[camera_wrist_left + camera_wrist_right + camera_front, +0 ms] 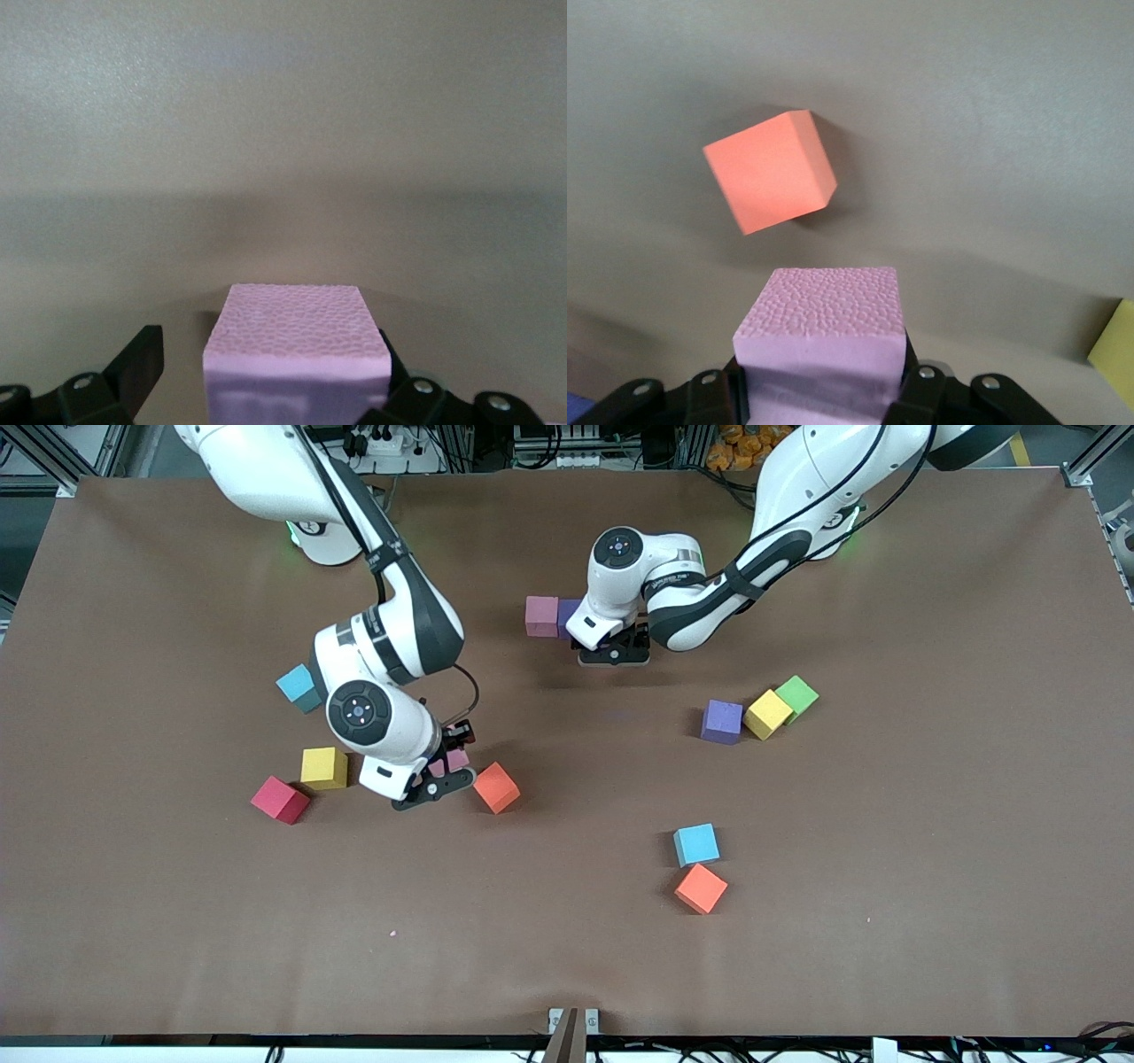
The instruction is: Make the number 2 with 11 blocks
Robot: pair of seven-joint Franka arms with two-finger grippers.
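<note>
Orange cube [701, 888] lies lowest in frame; the right pincer [440, 772], centre-left, clamps a pink cube [821, 329]; the left pincer [614, 651], upper centre, stands wide around another pink cube [297, 350].

Left tool [613, 657] hangs low with fingers [142, 363] spread wide; right tool [440, 772] is clamped tight, wrist bent downward.

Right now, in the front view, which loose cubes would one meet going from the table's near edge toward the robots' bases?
orange cube → light blue cube → red cube → purple cube → pink cube lying uncovered nearest the bases. Cubes of unclear order are left out.
</note>
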